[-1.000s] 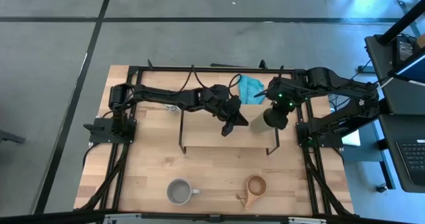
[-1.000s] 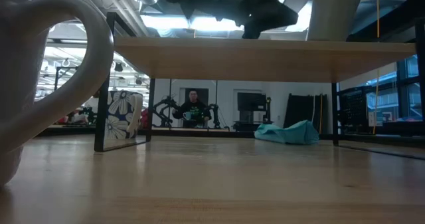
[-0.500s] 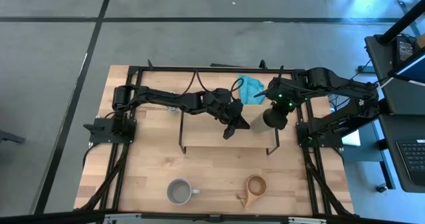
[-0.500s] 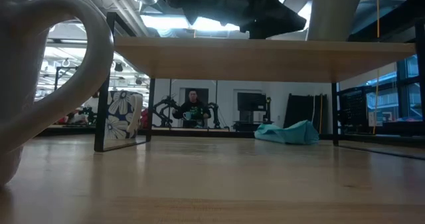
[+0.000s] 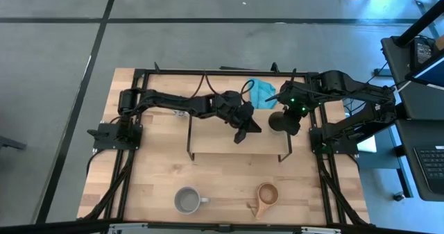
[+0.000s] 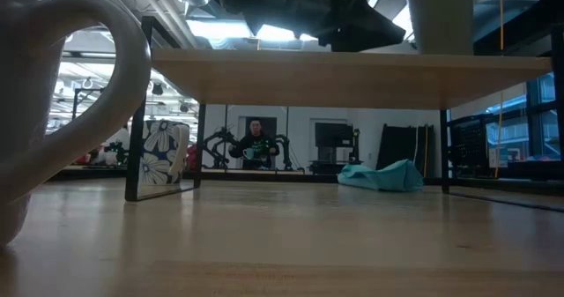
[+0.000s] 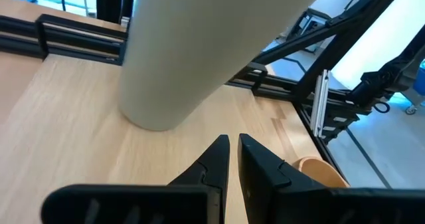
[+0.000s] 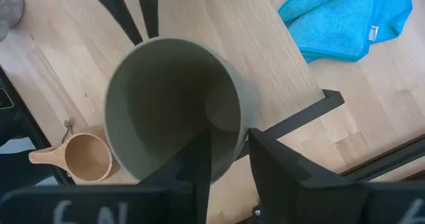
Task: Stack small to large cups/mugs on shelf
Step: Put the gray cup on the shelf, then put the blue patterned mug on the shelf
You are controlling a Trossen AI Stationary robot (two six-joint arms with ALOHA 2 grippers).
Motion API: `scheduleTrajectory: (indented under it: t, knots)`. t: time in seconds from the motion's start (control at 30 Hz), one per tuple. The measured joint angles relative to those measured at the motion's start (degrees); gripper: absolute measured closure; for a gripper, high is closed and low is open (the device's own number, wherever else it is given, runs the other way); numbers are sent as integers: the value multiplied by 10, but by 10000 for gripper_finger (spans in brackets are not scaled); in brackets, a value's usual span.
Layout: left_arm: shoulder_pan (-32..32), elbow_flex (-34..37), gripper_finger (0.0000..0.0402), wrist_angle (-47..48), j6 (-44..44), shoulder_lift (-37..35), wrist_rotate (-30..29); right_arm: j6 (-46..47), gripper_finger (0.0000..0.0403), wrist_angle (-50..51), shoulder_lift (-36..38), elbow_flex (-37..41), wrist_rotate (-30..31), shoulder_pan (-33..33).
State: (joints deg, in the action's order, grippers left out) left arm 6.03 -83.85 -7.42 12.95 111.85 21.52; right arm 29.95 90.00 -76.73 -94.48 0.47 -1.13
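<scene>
The olive-green cup (image 5: 277,121) stands upright at the right end of the light-wood shelf (image 5: 222,142), and my right gripper (image 8: 226,164) is opening to let go of it. My left gripper (image 7: 231,156) is shut and empty over the shelf's middle, pointing at the cup's base without touching it. The grey mug (image 5: 187,200) and the wooden long-handled cup (image 5: 266,194) stand on the table near its near edge. A white flowered cup (image 6: 166,165) stands on the table behind the shelf's left leg, under my left arm. My right gripper is letting go of the olive-green cup's rim wall (image 8: 232,134), one finger (image 8: 198,159) inside the cup and one (image 8: 269,167) outside. The fingers come from above, pointing down. The cup is upright, mouth up, with its base (image 6: 441,50) at the shelf board's top.
A teal cloth (image 5: 261,93) lies on the table behind the shelf. The shelf's black wire legs (image 5: 286,151) stand at both ends. The black frame rails run along the table's far and side edges. The shelf's left half is bare board.
My right gripper has turned the olive-green cup from lying slanted toward the left to standing upright, mouth up, and brought it down onto the shelf's right end. The gripper is now opening to let go of the cup.
</scene>
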Motion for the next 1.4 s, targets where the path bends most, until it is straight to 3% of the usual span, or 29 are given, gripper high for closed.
scheduleTrajectory:
  t: [1.0,1.4]
  knots:
    - [11,0,374,0,0,0,1,-20,298,0,33,0,23,-17]
    - [11,0,374,-17,2,8,0,-17,298,0,81,0,82,-47]
